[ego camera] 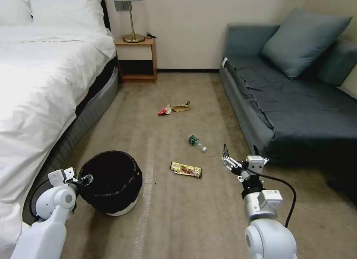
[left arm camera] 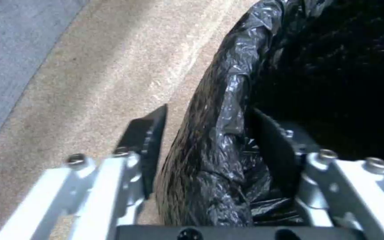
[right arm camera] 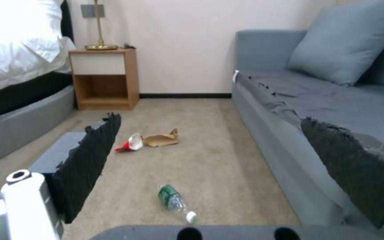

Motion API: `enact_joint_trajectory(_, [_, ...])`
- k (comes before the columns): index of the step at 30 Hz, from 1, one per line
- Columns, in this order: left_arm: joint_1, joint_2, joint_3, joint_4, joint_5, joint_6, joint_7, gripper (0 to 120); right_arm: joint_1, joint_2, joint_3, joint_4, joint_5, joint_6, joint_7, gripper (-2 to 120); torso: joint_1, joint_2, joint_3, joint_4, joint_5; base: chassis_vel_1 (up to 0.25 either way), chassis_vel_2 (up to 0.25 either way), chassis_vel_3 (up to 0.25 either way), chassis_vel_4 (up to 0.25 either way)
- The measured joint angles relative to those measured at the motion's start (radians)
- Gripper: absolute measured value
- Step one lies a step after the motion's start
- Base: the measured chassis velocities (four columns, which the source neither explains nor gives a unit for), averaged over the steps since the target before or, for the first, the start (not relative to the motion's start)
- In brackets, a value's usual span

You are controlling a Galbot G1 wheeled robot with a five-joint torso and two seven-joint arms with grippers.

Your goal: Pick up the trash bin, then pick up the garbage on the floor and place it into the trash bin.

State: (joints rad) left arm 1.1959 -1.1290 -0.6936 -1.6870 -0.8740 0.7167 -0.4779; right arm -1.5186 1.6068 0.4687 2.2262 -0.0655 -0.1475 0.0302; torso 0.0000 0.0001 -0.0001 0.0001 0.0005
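A white bed (ego camera: 41, 65) fills the left side, on tan carpet (ego camera: 178, 221). Beside it, the left gripper (left arm camera: 205, 140) is half open over the rim of the round trash bin (ego camera: 111, 181), one finger outside and one inside its crinkly black bag. In the middle lie a flat yellow-brown wrapper (ego camera: 186, 170), a clear bottle (ego camera: 196, 142), brown paper (ego camera: 181, 107) and a red-white wrapper (ego camera: 164, 110), with bare floor around. The right gripper (right arm camera: 227, 166) hangs released, near the soft blue sofa (ego camera: 297, 102).

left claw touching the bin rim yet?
Cannot tell. In the left wrist view the left claw straddles the trash bin rim, one finger outside, one inside; no plain contact or gap.
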Motion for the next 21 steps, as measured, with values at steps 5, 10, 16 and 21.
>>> enact_joint_trajectory(5, [0.007,0.0,-0.005,-0.002,0.001,-0.001,0.003,29,0.001,-0.001,-0.002,0.0,0.001,0.002,0.001,100,0.0,0.0,0.0,0.0,-0.0002,0.0,0.0,0.0,0.0])
enact_joint_trajectory(10, [0.02,0.0,-0.011,-0.019,-0.001,0.0,0.01,9,0.001,-0.004,-0.001,0.0,0.002,0.011,0.002,100,0.0,0.0,0.0,-0.0001,-0.0007,0.0,0.0,0.0,0.0])
enact_joint_trajectory(16, [0.032,-0.005,-0.024,-0.036,-0.003,0.003,0.012,4,0.005,-0.007,-0.001,-0.008,0.021,0.065,0.004,100,0.0,0.0,0.0,-0.0003,-0.001,0.0,0.0,0.0,0.0])
enact_joint_trajectory(21, [0.04,-0.016,-0.053,-0.071,-0.009,0.002,0.008,4,0.01,-0.025,0.008,-0.006,0.066,0.102,-0.005,100,0.0,0.0,0.0,-0.0001,-0.0007,0.0,0.0,0.0,0.0])
